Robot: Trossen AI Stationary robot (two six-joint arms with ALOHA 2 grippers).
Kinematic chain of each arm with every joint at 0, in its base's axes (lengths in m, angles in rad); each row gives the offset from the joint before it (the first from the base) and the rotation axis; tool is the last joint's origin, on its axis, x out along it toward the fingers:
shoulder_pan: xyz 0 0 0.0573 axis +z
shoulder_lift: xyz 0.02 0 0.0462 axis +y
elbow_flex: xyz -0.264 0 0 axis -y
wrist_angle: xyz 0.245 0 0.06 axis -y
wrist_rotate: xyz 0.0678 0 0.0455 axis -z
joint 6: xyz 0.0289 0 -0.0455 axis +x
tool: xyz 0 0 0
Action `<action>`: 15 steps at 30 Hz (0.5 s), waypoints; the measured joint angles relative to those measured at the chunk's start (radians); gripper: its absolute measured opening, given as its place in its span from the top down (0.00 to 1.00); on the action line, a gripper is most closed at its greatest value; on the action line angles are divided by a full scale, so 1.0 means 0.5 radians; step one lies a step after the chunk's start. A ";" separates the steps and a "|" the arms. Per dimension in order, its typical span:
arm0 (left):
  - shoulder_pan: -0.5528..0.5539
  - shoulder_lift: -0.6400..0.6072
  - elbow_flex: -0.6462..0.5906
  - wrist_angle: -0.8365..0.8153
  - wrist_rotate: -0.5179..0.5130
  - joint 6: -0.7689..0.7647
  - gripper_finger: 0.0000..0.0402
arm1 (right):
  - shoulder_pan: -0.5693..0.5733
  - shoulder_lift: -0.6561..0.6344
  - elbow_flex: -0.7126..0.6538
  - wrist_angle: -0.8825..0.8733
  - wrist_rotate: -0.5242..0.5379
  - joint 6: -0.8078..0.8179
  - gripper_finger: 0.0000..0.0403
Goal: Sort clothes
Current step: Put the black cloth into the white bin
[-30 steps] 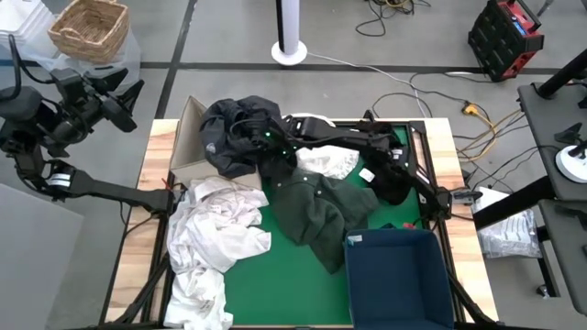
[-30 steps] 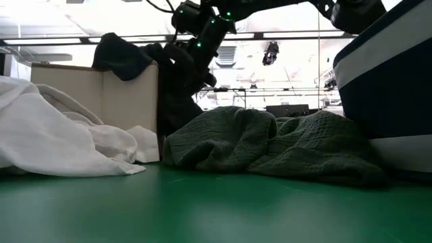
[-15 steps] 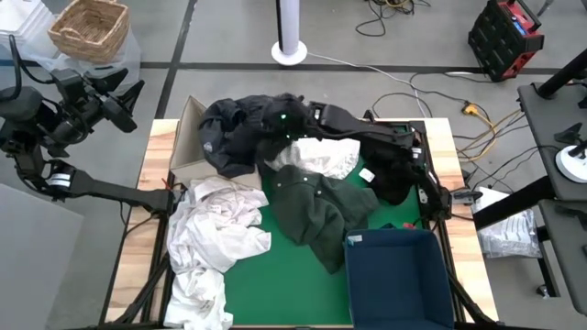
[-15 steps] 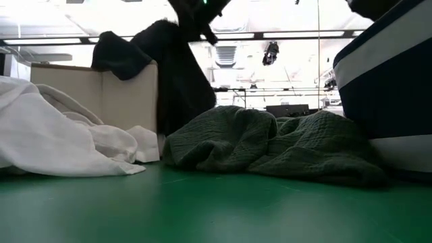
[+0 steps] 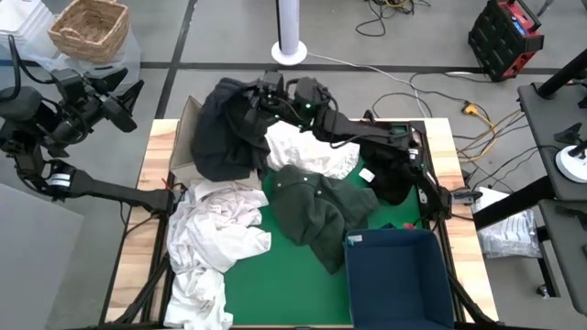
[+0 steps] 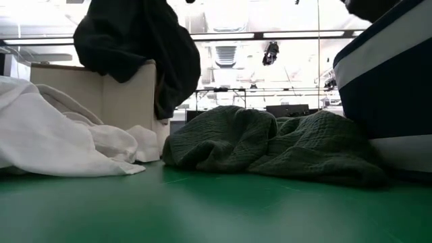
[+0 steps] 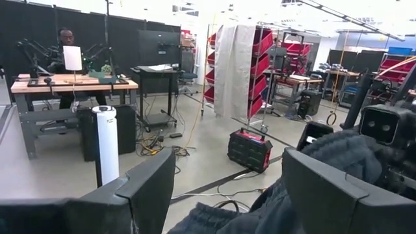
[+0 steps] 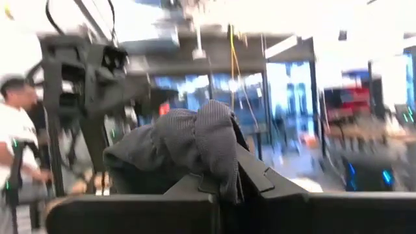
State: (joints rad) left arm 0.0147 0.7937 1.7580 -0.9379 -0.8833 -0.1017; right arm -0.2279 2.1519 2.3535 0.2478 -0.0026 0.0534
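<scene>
Since a second ago the right gripper (image 5: 273, 90) has risen from the pile toward the desk's far edge, hauling the charcoal garment (image 5: 220, 128) up with it. Its fingers are clamped on that cloth, which hangs over the cardboard box (image 6: 101, 94). The left gripper (image 5: 115, 96) waits partly open, empty, off the desk's left corner.

Below our right gripper (image 5: 269, 90), the dark garment (image 5: 220, 128) it pinches hangs across the cardboard box (image 5: 185, 137), blocking it. Nearer us, white clothes (image 5: 213, 234), the green garment (image 5: 316, 206) and navy bin (image 5: 396, 280) crowd the mat (image 5: 275, 280); bare green lies between them.
</scene>
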 joint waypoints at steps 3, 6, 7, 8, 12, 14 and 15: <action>0.000 0.000 0.000 0.017 -0.001 0.020 0.36 | -0.009 0.104 -0.001 0.302 -0.012 0.067 0.98; 0.000 0.000 0.000 0.038 -0.001 0.030 0.36 | -0.023 0.213 0.000 0.427 -0.013 0.269 0.98; 0.000 0.000 0.000 0.040 -0.001 0.029 0.36 | -0.025 0.252 0.000 0.425 -0.013 0.338 0.98; 0.001 0.000 0.000 0.040 -0.001 0.030 0.36 | -0.026 0.293 0.000 0.419 -0.016 0.403 0.98; 0.000 0.000 0.000 0.040 0.000 0.030 0.36 | -0.025 0.434 -0.003 0.374 -0.021 0.589 0.98; 0.000 0.000 0.000 0.039 0.001 0.029 0.36 | -0.024 0.476 -0.001 0.345 -0.049 0.660 0.98; 0.001 0.000 0.000 0.039 0.001 0.029 0.36 | -0.024 0.481 0.001 0.294 -0.054 0.698 0.98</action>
State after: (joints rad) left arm 0.0151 0.7937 1.7580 -0.9184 -0.8829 -0.0872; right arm -0.2400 2.3924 2.3539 0.3949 -0.0296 0.4022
